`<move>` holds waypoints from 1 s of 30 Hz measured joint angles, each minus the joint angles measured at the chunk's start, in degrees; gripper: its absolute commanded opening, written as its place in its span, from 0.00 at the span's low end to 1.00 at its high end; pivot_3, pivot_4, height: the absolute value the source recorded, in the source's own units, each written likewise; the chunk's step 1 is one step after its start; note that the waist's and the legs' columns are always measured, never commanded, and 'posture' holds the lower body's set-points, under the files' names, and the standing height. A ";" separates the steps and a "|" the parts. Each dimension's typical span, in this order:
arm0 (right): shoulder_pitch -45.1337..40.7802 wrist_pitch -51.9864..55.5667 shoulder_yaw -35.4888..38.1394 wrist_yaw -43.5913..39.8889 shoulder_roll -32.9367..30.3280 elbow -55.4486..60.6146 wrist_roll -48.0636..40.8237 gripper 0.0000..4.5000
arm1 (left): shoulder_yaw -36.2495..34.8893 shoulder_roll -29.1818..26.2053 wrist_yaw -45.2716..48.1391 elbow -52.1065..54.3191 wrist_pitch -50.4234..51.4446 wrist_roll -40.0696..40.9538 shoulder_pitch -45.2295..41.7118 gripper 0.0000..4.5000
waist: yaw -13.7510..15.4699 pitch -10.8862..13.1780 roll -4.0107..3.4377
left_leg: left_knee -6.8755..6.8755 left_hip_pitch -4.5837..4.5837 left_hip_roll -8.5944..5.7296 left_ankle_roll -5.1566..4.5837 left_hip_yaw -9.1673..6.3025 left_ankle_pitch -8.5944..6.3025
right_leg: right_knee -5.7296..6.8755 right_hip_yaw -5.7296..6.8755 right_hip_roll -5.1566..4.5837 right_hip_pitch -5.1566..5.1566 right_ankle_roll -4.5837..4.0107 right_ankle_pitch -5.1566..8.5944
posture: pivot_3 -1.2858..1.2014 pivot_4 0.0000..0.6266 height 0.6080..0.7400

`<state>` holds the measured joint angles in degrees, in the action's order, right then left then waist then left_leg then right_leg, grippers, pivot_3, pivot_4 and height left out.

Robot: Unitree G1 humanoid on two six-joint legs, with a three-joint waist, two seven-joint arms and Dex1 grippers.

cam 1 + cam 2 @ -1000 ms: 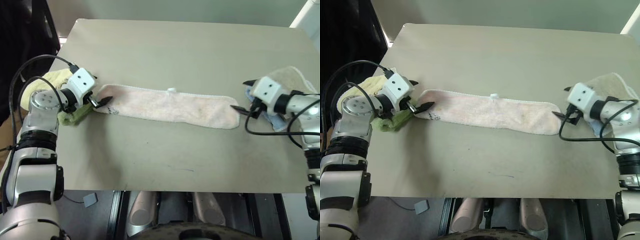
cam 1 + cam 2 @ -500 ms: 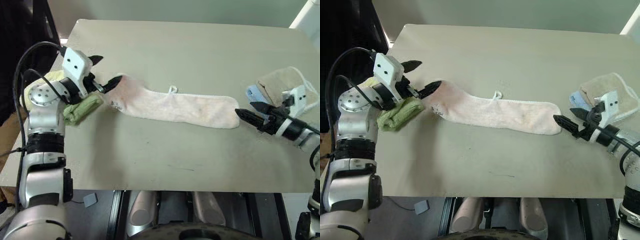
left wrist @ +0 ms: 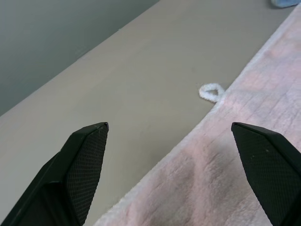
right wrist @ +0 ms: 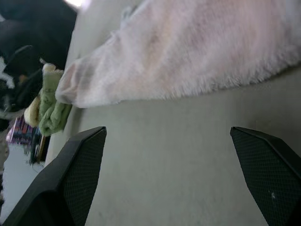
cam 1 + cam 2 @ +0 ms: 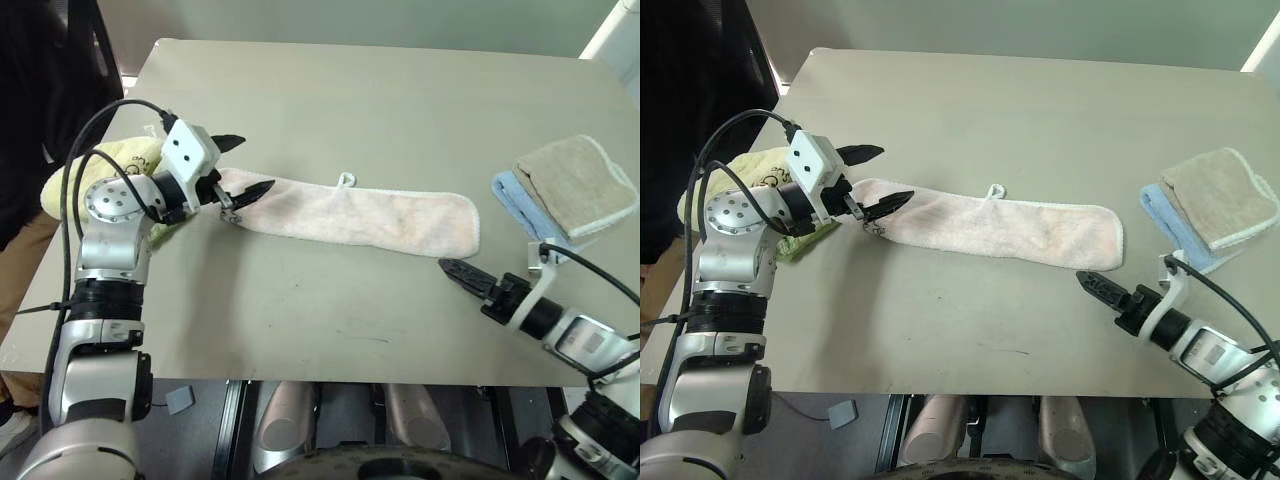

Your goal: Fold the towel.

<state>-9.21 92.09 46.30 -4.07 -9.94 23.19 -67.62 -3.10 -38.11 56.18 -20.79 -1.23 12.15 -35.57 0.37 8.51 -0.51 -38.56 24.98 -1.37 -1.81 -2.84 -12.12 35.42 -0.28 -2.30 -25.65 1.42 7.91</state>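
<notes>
**Open room at the table's front and back**

The towel [image 5: 350, 212] lies across the middle of the table [image 5: 330, 100]; bare surface runs behind and before it; a yellow and green bundle [image 5: 125, 170] crowds the left edge; folded beige and blue cloths [image 5: 565, 190] sit at the right edge.

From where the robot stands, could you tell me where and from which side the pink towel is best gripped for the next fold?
Probably at its two short ends. The towel lies flat as a long strip across the table. The left gripper, open, is at the left end; the right gripper, open, sits just below the right end.
</notes>
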 measured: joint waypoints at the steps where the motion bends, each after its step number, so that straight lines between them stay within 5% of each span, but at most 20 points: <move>1: -1.05 0.00 0.62 2.36 1.46 -0.38 -0.42 0.99 | -0.02 0.06 0.08 0.85 0.20 0.17 0.21 1.00 | 0.00 0.00 0.00 | -0.01 0.00 -0.01 0.00 0.00 -0.01 | 0.00 0.00 0.00 -0.01 -0.09 -0.06 | 0.52 0.24 0.97; 16: -11.65 -15.48 0.59 29.75 9.21 -9.63 -7.09 0.99 | -0.01 1.66 -0.06 9.86 5.25 2.62 2.62 1.00 | 0.19 -0.06 0.08 | -0.17 -0.03 -0.02 0.72 -0.03 -0.45 | -0.08 -0.03 -0.01 0.04 -0.40 -0.45 | 0.52 0.24 0.97; 20: -9.79 -20.25 -0.96 33.23 9.04 -9.63 -9.95 0.78 | -0.01 2.08 1.15 12.87 8.44 5.17 4.48 1.00 | 0.52 -0.07 0.07 | -0.17 0.03 -0.03 0.67 -0.03 -0.53 | -0.16 -0.03 -0.02 0.05 -0.36 -0.46 | 0.52 0.24 0.97; 30: -4.67 -30.82 -4.06 36.80 0.20 -9.63 -13.24 0.01 | 2.31 2.95 3.73 18.82 14.34 8.71 7.81 1.00 | 1.07 -0.06 0.04 | -0.17 0.20 -0.03 0.42 0.00 -0.64 | -0.41 -0.03 -0.05 -0.03 -0.26 -0.46 | 0.52 0.24 0.97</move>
<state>-13.89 61.27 42.24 32.73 -9.74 13.56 -80.86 -0.79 -35.16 59.92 -1.97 13.11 20.86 -27.76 1.44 8.46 -0.47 -38.72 25.18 -1.40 -1.39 -2.84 -12.76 35.01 -0.31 -2.35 -25.68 1.16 7.45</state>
